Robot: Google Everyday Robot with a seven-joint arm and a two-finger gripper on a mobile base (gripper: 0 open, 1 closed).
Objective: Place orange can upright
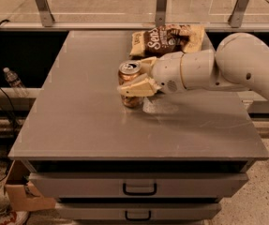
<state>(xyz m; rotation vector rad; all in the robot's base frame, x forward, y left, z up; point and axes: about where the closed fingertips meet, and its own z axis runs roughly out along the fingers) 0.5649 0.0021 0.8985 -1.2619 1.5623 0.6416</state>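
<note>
Gripper [132,80] around orange can [130,69]; chip bag [167,40] close behind, tabletop [73,104] free leftward.

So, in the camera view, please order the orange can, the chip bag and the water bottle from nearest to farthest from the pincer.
The pincer is midway across the table.
1. orange can, between its open jaws.
2. chip bag, behind, at the far edge.
3. water bottle, far left, off it.
</note>
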